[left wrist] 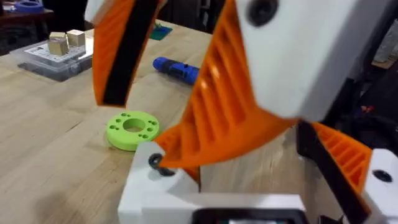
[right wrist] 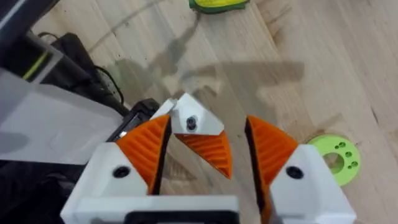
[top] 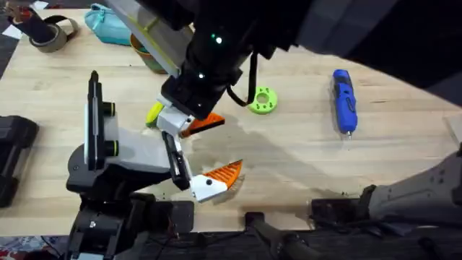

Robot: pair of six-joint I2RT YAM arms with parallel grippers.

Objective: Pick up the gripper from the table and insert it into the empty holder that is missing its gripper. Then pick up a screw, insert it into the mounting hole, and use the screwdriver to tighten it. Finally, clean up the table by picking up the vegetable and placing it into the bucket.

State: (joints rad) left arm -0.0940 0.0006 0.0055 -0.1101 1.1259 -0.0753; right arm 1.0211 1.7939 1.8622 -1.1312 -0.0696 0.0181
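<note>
My right gripper hangs open and empty over the black holder at the tip of my grey-white left arm. The ribbed twin finger sits at the holder's near end. At its far end lies the gripper, a dark orange wedge on a white base; I cannot tell whether it is seated. My left gripper stands open. The yellow vegetable lies just left of the holder. Far to the right lies the blue screwdriver. The right arm half hides the bucket. The screw is out of view.
A green disc with holes lies right of the holder. A teal pouch and a tape roll sit at the back left. A clear box of blocks stands farther off. Bare wood spreads between disc and screwdriver.
</note>
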